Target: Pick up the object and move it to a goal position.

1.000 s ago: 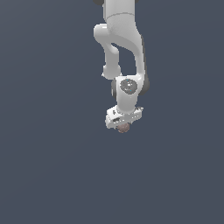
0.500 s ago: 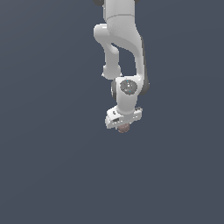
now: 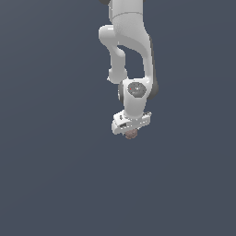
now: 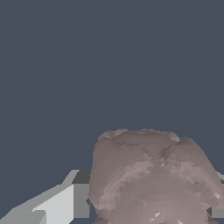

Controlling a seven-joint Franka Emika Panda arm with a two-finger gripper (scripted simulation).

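Observation:
The object is a small lumpy brownish-pink ball (image 3: 132, 134). In the exterior view it peeks out just below my white gripper (image 3: 131, 130), near the middle of the picture. In the wrist view the ball (image 4: 151, 179) fills the space between my fingers, and one grey finger (image 4: 52, 203) shows beside it. The gripper is shut on the ball. Most of the ball is hidden by the hand in the exterior view.
The white arm (image 3: 129, 50) reaches down from the top of the exterior view. All around is a plain dark grey-blue ground (image 3: 50, 175) with no other objects or edges in view.
The gripper with the ball in it has moved very slightly, hardly at all, over the last second. The grip on the ball is the same.

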